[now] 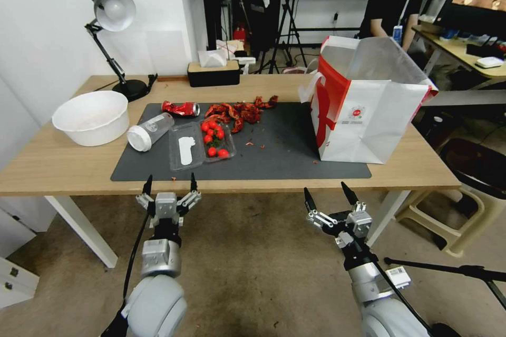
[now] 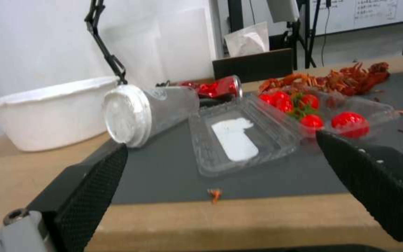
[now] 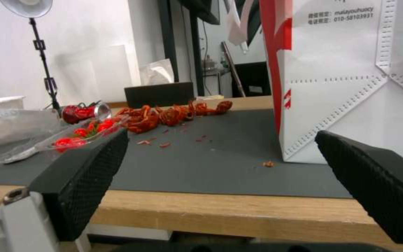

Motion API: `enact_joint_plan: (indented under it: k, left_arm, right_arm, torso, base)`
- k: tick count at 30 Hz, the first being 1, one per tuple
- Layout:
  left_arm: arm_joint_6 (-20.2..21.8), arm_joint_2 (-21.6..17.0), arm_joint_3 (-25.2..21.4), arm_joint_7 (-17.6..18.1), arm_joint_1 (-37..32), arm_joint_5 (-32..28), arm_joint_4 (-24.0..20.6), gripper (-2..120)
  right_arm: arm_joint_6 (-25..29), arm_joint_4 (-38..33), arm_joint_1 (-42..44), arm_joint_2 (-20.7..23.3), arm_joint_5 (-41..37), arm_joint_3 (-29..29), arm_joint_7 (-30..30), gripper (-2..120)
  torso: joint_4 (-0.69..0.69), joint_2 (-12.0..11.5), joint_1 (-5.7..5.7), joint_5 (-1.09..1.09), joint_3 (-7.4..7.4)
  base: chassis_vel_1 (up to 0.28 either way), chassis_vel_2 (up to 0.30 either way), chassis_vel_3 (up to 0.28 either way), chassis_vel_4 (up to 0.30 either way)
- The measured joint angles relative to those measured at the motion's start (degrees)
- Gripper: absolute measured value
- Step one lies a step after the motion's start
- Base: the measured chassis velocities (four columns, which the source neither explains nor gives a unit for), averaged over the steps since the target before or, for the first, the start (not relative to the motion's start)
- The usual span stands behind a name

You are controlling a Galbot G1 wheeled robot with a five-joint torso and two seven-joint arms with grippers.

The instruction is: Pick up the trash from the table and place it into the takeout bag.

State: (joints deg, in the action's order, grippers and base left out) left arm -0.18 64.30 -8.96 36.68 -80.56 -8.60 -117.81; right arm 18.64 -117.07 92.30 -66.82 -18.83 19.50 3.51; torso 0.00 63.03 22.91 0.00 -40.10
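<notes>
A light-wood table (image 1: 63, 163) with a smooth grain carries a matte dark grey mat (image 1: 284, 152). Farthest left sits a wide white bowl (image 1: 92, 116) with a thin rim, and behind it a black desk lamp (image 1: 110, 10) with a domed shade.

The left gripper (image 1: 169, 183) hangs just short of the table's near edge, its black dimpled fingers spread wide and holding nothing. Directly ahead of it, on the mat, a clear plastic cup (image 1: 149, 130) lies on its side, its white lid facing the gripper. Just right of the cup is an open clear clamshell tray (image 1: 200, 145) holding glossy red cherry tomatoes (image 1: 213, 134). Beyond the cup and tray lies a crushed red can (image 1: 181, 109), creased and shiny, and next to it a heap of red crayfish shells (image 1: 240, 110) with crumbs scattered around. Behind these, a black tissue box (image 1: 213, 72) stands at the far edge.

The right gripper (image 1: 332, 196) also waits short of the edge, jaws released and empty. Ahead of it and slightly to its right stands the takeout bag (image 1: 369, 110): boxy stiff white paper, red side, small round logo, mouth open. It overlaps the mat's right end, well apart from the trash.
</notes>
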Motion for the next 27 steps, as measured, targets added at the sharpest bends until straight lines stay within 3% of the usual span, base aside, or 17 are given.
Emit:
enact_joint_plan:
  k: [16, 27]
  left_arm:
    - [-6.5, 1.5, -4.6, -5.0, -10.7, 0.9, -1.7, 100]
    - [-6.7, 1.2, -5.7, -5.8, -8.2, -0.5, 0.6, 100]
  right_arm:
    - [-0.1, -0.8, 1.0, 0.2, -0.1, 0.2, 0.3, 100]
    - [0.0, -0.9, 1.0, 0.2, -0.1, 0.3, 0.1, 100]
  torso:
    - [0.00, 0.0, 0.01, 0.00, 0.00]
    - [0.01, 0.0, 0.01, 0.00, -0.01]
  base:
    - [0.000, 0.000, 0.000, 0.000]
    - [0.000, 0.000, 0.000, 0.000]
